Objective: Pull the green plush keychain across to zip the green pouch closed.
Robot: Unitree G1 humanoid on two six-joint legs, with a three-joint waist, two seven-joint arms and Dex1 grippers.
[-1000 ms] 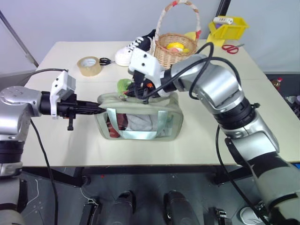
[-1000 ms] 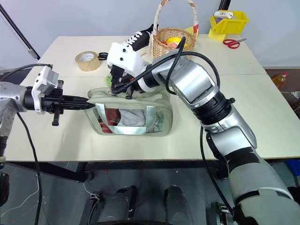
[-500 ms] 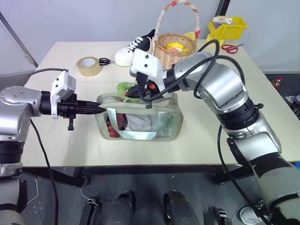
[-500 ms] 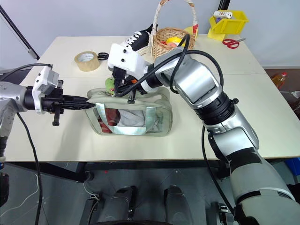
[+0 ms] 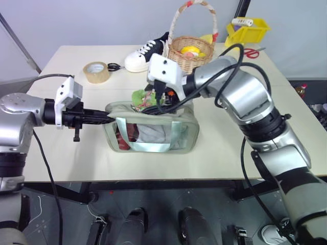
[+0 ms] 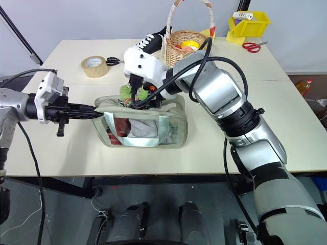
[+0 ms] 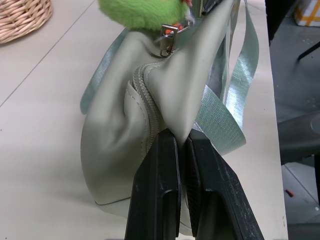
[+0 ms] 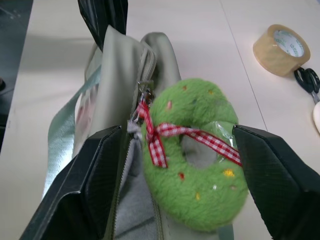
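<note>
While my left claw pinches one end of the green pouch, the bag cannot slide when the zip gets pulled. That is why I keep it there. Its two black fingers are squeezed tight on a fold of the soft cloth, right beside the end of the zip.

My right claw sits over the top of the pouch. Its fingers are spread wide apart, one on each side of the green plush keychain. The keychain lies between them, and I think nothing is gripping it right now. It looks let go, so I would have to close on it again to pull.

The keychain is a fuzzy ring with a red checked ribbon tied round it. It hangs from the zip pull by a small metal clip, near the end that my left claw holds.

The pouch stands upright on the table. Its long side runs from my left claw across and past my right claw. The zip runs the same way along the top. From my right claw I can see grey cloth inside, so the zip is not shut yet. The pull has to go away from my left claw.
</note>
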